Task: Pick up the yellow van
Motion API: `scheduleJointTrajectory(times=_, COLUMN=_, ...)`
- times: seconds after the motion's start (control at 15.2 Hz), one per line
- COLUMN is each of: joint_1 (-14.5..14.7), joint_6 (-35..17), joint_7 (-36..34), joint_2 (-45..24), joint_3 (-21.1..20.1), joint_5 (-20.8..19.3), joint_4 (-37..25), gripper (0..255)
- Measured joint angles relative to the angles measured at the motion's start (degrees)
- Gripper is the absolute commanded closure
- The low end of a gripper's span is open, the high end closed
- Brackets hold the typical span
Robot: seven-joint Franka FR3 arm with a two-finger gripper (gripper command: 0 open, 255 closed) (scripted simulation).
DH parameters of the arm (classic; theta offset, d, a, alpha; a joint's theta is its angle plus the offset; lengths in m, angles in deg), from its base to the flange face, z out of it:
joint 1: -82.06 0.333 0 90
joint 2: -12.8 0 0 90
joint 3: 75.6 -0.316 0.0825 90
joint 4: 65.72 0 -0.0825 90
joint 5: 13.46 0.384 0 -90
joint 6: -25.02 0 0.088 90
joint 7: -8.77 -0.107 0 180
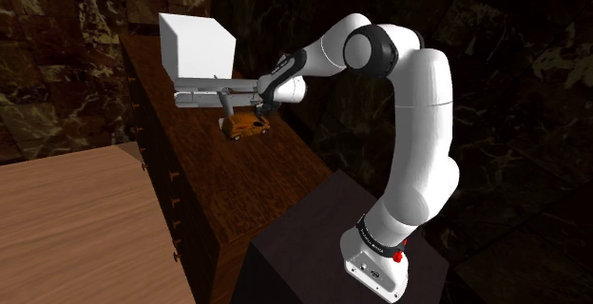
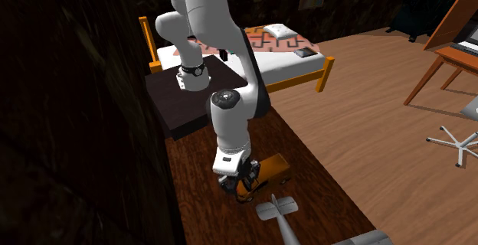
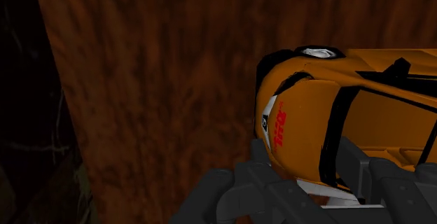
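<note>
Orange-yellow van [image 1: 249, 124] sat on the wood-grain dresser top [image 1: 261, 183], right under the gripper [image 1: 263, 104]. It read as a small rigid toy: light, with a hard glossy shell, likely slippery. You'd have wanted to pinch across the flat sides at mid-body, not the rounded nose. Couldn't tell if the claw was clamped or loose. Bedroom around it: bed [image 2: 287, 52], plank floor [image 2: 383, 129].
</note>
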Motion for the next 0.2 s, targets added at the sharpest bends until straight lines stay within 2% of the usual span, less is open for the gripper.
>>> scheduleJointTrajectory(times=0.2, joint_1=0.47, joint_6=1.28, joint_7=-0.47, joint_2=1.79, joint_3=0.54, joint_5=-0.43, joint_4=0.51, gripper=255)
